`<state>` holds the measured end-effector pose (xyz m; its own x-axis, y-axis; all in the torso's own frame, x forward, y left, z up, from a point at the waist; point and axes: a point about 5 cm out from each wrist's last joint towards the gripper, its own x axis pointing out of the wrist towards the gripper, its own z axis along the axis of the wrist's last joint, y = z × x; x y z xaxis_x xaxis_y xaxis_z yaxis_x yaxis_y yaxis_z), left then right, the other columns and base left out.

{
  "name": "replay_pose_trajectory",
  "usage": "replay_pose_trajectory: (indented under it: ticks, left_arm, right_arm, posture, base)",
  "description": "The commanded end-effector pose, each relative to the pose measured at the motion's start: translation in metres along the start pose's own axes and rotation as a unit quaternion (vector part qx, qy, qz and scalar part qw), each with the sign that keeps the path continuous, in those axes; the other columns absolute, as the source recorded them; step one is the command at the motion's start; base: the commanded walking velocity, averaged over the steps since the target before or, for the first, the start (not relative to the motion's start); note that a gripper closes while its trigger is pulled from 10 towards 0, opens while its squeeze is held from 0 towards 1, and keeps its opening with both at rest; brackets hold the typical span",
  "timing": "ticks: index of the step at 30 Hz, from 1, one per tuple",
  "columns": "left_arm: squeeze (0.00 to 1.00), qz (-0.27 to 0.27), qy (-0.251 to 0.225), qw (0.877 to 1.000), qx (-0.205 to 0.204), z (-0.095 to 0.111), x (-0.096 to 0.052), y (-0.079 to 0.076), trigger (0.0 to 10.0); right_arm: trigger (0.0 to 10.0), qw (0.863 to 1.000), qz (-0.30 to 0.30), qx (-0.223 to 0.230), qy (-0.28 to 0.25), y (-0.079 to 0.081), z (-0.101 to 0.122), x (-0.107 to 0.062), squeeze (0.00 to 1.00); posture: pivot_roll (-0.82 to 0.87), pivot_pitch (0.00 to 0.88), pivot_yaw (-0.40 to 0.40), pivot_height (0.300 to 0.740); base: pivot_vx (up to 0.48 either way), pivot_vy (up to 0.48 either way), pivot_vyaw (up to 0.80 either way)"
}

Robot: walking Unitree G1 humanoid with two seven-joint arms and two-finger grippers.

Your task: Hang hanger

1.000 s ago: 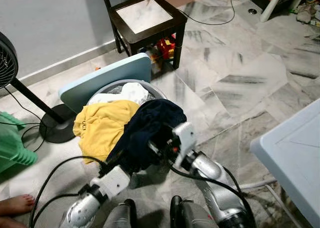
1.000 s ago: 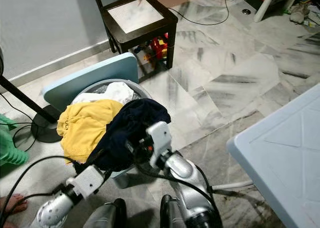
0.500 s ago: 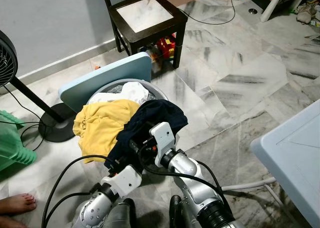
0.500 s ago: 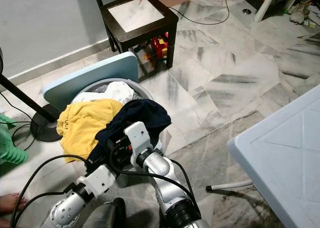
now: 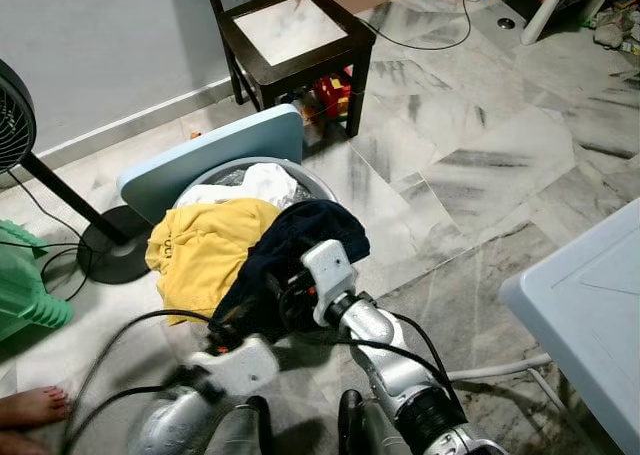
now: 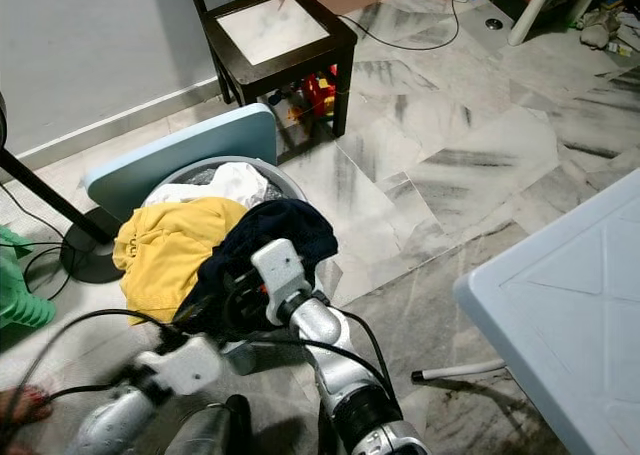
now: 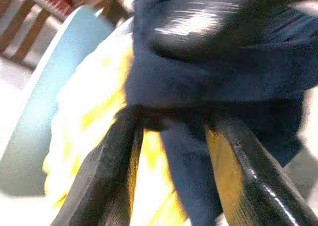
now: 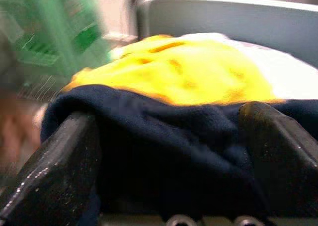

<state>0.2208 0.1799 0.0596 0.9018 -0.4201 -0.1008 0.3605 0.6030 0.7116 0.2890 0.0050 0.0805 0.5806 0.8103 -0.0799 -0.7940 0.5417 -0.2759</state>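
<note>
Navy cloth [image 5: 300, 250] lies heaped on the basket [image 5: 318, 182] beside a yellow shirt [image 5: 205, 247], and both grippers, the right [image 8: 164, 161] and the left [image 7: 174, 151], hold their jaws wide astride it; no hanger can be made out. This looks like the picking-up step, so the jaws must next close on the fabric. Since a second ago the right arm has reached farther in, and the left arm has risen a little and blurs.

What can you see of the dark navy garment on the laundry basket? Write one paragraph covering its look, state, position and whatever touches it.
The dark navy garment is soft, matte cloth, crumpled into a heap with no clear shape. It lies on top of the pile in the grey laundry basket and hangs over the basket's near edge toward the robot. It overlaps the yellow garment beside it. The right end effector has open fingers on either side of a fold. The left end effector points at its hanging part, fingers apart.
</note>
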Motion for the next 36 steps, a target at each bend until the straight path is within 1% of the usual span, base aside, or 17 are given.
replay_pose_trajectory:
  ticks: [1, 2, 5, 6, 7, 11, 12, 13, 21, 23, 25, 26, 28, 30, 31, 34, 36]
  left_arm:
    - [0.00, -0.019, 0.002, 1.000, -0.010, -0.001, -0.004, -0.010, 10.0]
    - [0.00, -0.018, 0.003, 1.000, -0.011, -0.001, -0.004, -0.009, 10.0]
    - [0.00, -0.015, 0.004, 1.000, -0.013, 0.000, -0.004, -0.008, 10.0]
    - [0.00, -0.015, 0.006, 1.000, -0.015, -0.001, -0.004, -0.008, 10.0]
    - [0.00, -0.015, 0.006, 1.000, -0.015, -0.001, -0.004, -0.008, 10.0]
    - [0.00, -0.016, 0.009, 1.000, -0.021, -0.003, -0.003, -0.008, 10.0]
    - [0.00, -0.016, 0.009, 1.000, -0.021, -0.003, -0.003, -0.008, 10.0]
    - [0.00, -0.016, 0.011, 1.000, -0.023, -0.003, -0.002, -0.009, 10.0]
    - [0.00, -0.019, 0.015, 0.999, -0.023, -0.005, 0.000, -0.011, 10.0]
    - [0.00, -0.021, 0.015, 0.999, -0.023, -0.005, 0.000, -0.012, 10.0]
    - [0.00, -0.033, 0.008, 0.999, -0.012, -0.003, 0.001, -0.013, 10.0]
    - [0.00, -0.045, 0.001, 0.999, 0.001, -0.001, 0.003, -0.015, 10.0]
    - [0.00, -0.064, -0.011, 0.998, 0.028, 0.001, 0.005, -0.018, 10.0]
    - [0.00, -0.065, -0.014, 0.997, 0.031, 0.001, 0.005, -0.019, 10.0]
    - [0.00, -0.070, -0.018, 0.996, 0.043, 0.002, 0.006, -0.021, 10.0]
    - [0.00, -0.076, -0.024, 0.995, 0.058, 0.002, 0.009, -0.023, 10.0]
    - [0.00, -0.078, -0.029, 0.994, 0.077, 0.001, 0.016, -0.023, 10.0]
  right_arm:
    - [10.0, 0.998, 0.046, -0.034, 0.011, 0.012, -0.005, -0.002, 0.00]
    - [10.0, 0.997, 0.051, -0.051, 0.012, 0.010, -0.006, -0.004, 0.00]
    - [10.0, 0.997, 0.043, -0.060, 0.011, 0.000, -0.006, -0.008, 0.00]
    - [10.0, 0.996, 0.041, -0.073, 0.011, -0.006, -0.005, -0.011, 0.00]
    - [10.0, 0.996, 0.041, -0.073, 0.011, -0.006, -0.005, -0.011, 0.00]
    - [10.0, 0.994, 0.035, -0.103, 0.009, -0.020, -0.003, -0.019, 0.00]
    - [10.0, 0.994, 0.035, -0.103, 0.009, -0.020, -0.003, -0.019, 0.00]
    - [10.0, 0.994, 0.032, -0.108, 0.008, -0.026, -0.002, -0.022, 0.00]
    - [10.0, 0.993, 0.011, -0.121, 0.014, -0.043, -0.005, -0.037, 0.00]
    - [10.0, 0.995, 0.001, -0.103, 0.013, -0.045, -0.005, -0.039, 0.00]
    - [10.0, 0.995, -0.003, -0.094, 0.011, -0.046, -0.005, -0.040, 0.00]
    - [10.0, 0.997, -0.010, -0.075, 0.003, -0.045, -0.004, -0.040, 0.00]
    - [10.0, 0.999, -0.027, -0.045, -0.015, -0.045, 0.002, -0.037, 0.00]
    - [10.0, 0.999, -0.031, -0.037, -0.019, -0.045, 0.003, -0.036, 0.00]
    - [10.0, 0.999, -0.040, -0.022, -0.029, -0.046, 0.007, -0.033, 0.00]
    - [10.0, 0.998, -0.046, 0.004, -0.045, -0.046, 0.014, -0.030, 0.00]
    - [10.0, 0.998, -0.040, 0.015, -0.056, -0.042, 0.020, -0.027, 0.00]
  posture:
    - [0.19, 0.297, -0.019, 0.740]
    - [0.19, 0.297, -0.019, 0.740]
    - [0.19, 0.297, -0.023, 0.740]
    - [0.19, 0.296, -0.023, 0.740]
    - [0.19, 0.296, -0.023, 0.740]
    - [0.18, 0.294, -0.022, 0.740]
    - [0.18, 0.294, -0.022, 0.740]
    - [0.18, 0.294, -0.022, 0.740]
    - [0.17, 0.292, -0.018, 0.740]
    - [0.16, 0.291, -0.021, 0.740]
    - [0.16, 0.291, -0.021, 0.740]
    - [0.16, 0.291, -0.021, 0.740]
    - [0.16, 0.292, -0.021, 0.740]
    - [0.15, 0.293, -0.020, 0.740]
    - [0.15, 0.293, -0.020, 0.740]
    - [0.14, 0.296, -0.022, 0.740]
    - [0.14, 0.295, -0.023, 0.740]
  base:
    - [0.000, 0.000, 0.00]
    - [0.000, 0.000, 0.00]
    - [0.000, 0.000, 0.00]
    - [0.000, 0.000, 0.00]
    - [0.000, 0.000, 0.00]
    - [0.000, 0.000, 0.00]
    - [0.000, 0.000, 0.00]
    - [0.000, 0.000, 0.00]
    - [0.000, 0.000, 0.00]
    - [0.000, 0.000, 0.00]
    - [0.000, 0.000, 0.00]
    - [0.000, 0.000, 0.00]
    - [0.000, 0.000, 0.00]
    - [0.000, 0.000, 0.00]
    - [0.000, 0.000, 0.00]
    - [0.000, 0.000, 0.00]
    - [0.000, 0.000, 0.00]
